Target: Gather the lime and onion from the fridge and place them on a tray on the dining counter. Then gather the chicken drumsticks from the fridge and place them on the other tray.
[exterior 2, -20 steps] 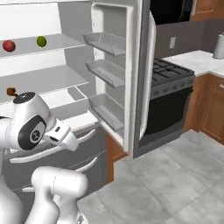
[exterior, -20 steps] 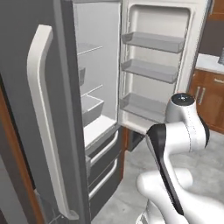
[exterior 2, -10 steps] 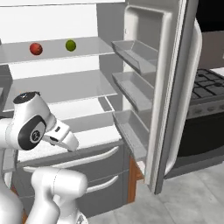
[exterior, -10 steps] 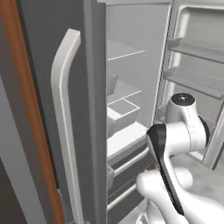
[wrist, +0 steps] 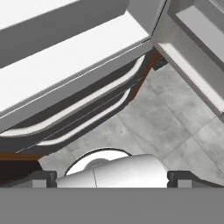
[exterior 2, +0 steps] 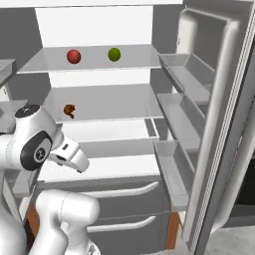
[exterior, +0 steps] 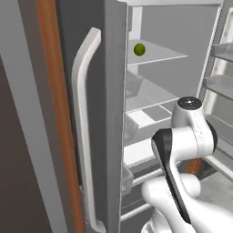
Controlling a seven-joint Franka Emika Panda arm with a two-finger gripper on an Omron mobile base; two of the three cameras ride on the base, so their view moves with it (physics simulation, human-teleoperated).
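The fridge stands open in front of me. On its top shelf the dark-red onion lies left of the green lime; the lime also appears past the left door's edge. One brown chicken drumstick lies on the second shelf, at its left. My arm is folded low before the drawers. My gripper is open and holds nothing; it points down at the drawer fronts and the floor. Both trays and the dining counter are out of view.
The left fridge door with its long white handle stands close on my left, beside a brown wooden panel. The open right door's bins jut out on my right. Grey floor tiles lie below the drawers.
The whole picture has shifted: the base has moved closer to the fridge and faces its shelves more squarely. The arm keeps its folded pose and the gripper stays open.
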